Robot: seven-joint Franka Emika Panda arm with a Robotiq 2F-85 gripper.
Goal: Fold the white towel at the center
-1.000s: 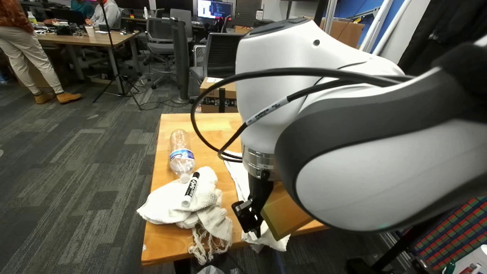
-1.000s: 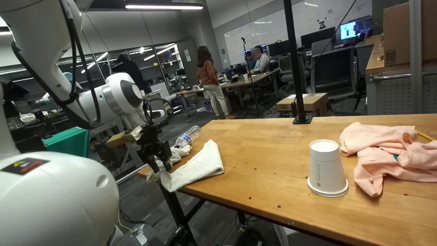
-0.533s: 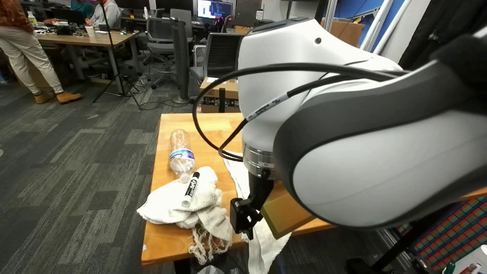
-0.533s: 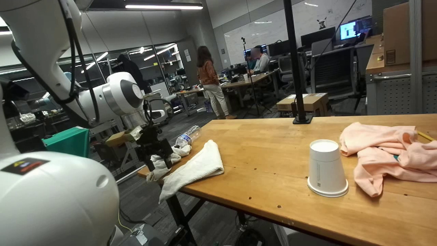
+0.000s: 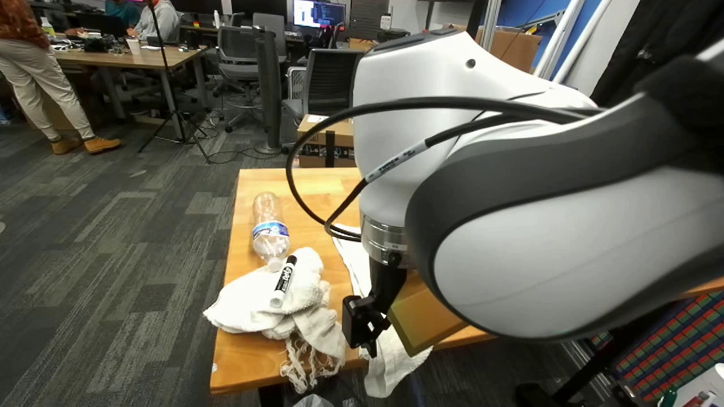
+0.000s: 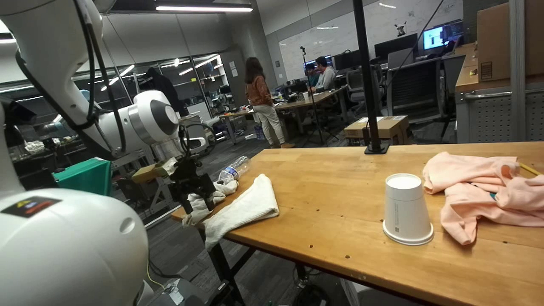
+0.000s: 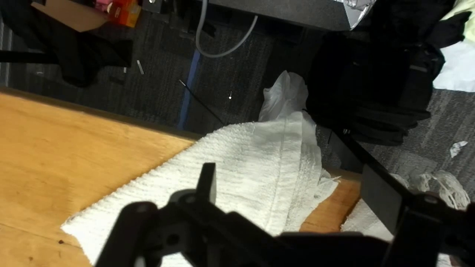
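Note:
The white towel (image 6: 248, 208) lies on the wooden table near one corner. Its end hangs over the table edge, as an exterior view also shows (image 5: 390, 364). My gripper (image 6: 199, 207) is open and empty, a little above the towel's hanging end and close to the table edge. In the wrist view the gripper (image 7: 289, 174) has its fingers wide apart, with the towel (image 7: 252, 167) below and between them, touching neither fingertip as far as I can tell. In an exterior view the gripper (image 5: 367, 339) hides part of the towel, and the arm hides more.
A crumpled white fringed cloth (image 5: 243, 305) lies beside the towel, with a marker (image 5: 284, 280) on it. A clear plastic bottle (image 5: 270, 226) lies behind it. A white cup (image 6: 406, 212), a pink cloth (image 6: 471, 191) and a black pole (image 6: 367, 76) stand farther along the table (image 6: 323, 229).
The gripper's fingers have spread apart and let go of the towel's end. That end has dropped to hang over the table edge and swung slightly. The arm has barely moved.

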